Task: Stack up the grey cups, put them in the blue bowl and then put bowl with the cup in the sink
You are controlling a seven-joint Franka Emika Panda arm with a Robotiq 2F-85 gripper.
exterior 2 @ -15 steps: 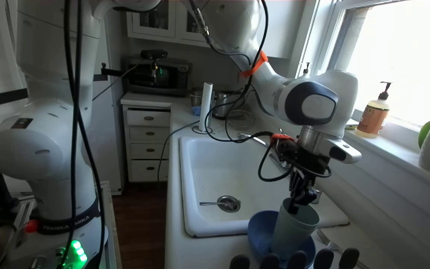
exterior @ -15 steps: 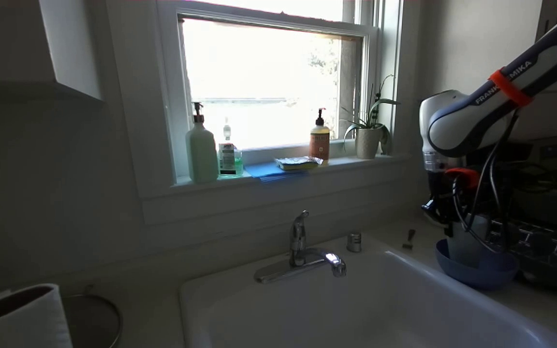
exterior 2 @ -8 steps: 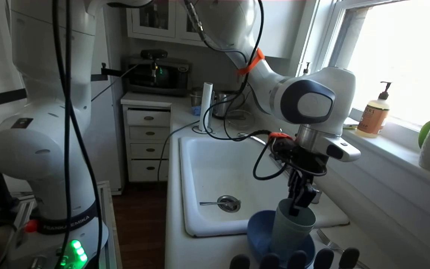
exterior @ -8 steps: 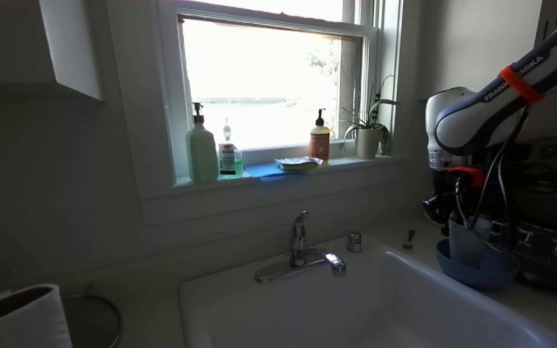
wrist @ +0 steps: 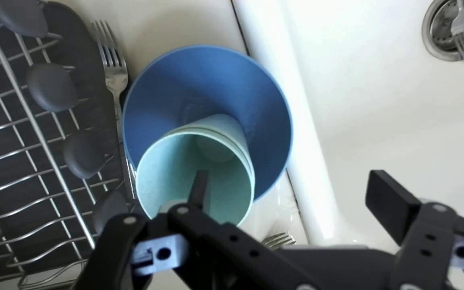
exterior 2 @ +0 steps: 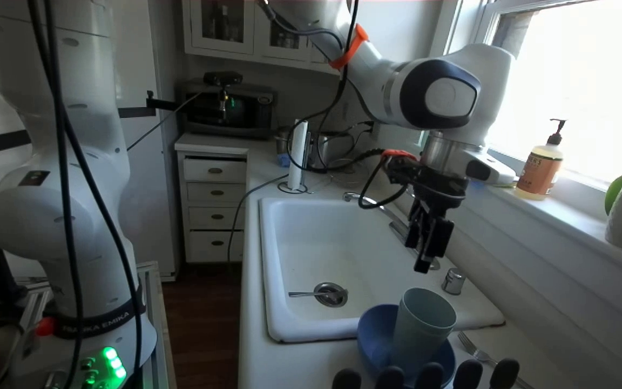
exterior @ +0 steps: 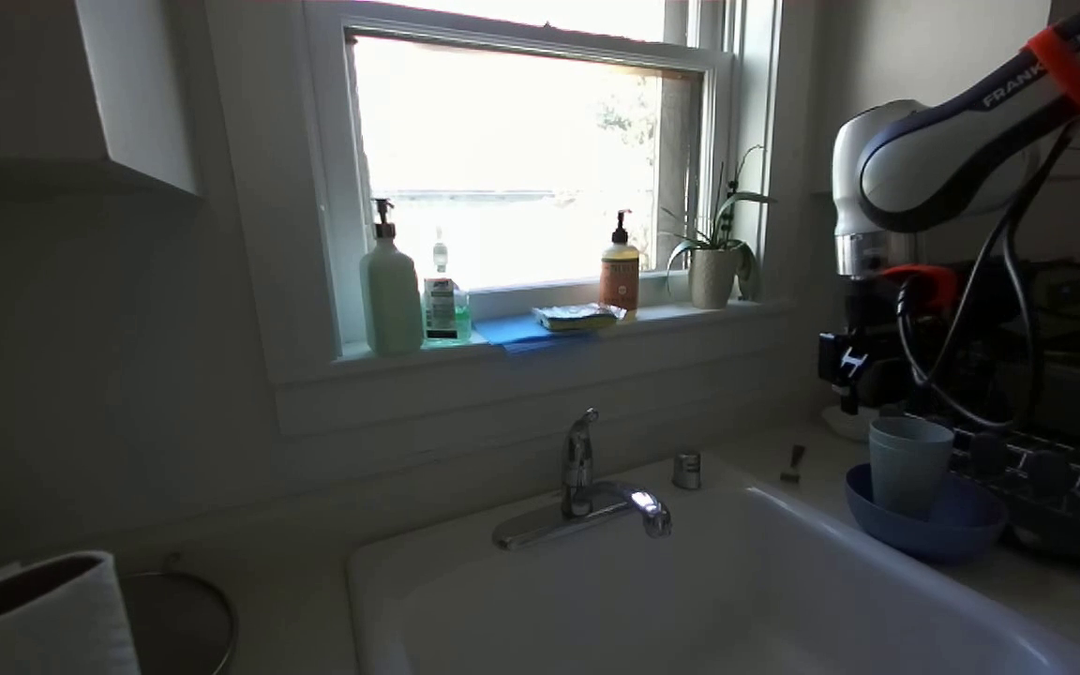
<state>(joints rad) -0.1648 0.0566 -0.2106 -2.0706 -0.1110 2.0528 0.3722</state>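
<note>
In the wrist view, the black metal gripper has its two fingers spread well apart, one of them overlapping the pale grey-green round cups. These stand mouth up, a second rim showing just beneath the top one, off-centre in the smooth, round blue bowl. The bowl rests on the off-white counter, just beside the rounded edge of the glossy white sink. A silver metal fork lies between the bowl and a steel-wire dish rack, and another metal fork crosses the sink's round steel drain. In an exterior view, the gripper hangs above the cups, apart from them; the counter runs back past the sink to a white paper roll and a dark, boxy microwave, with white drawers and a dark brown floor below. In an exterior view, a bright, white-framed window rises behind the chrome faucet; its white sill bears a pale green pump bottle, an orange-labelled soap bottle, a flat blue cloth and a leafy potted plant.
</note>
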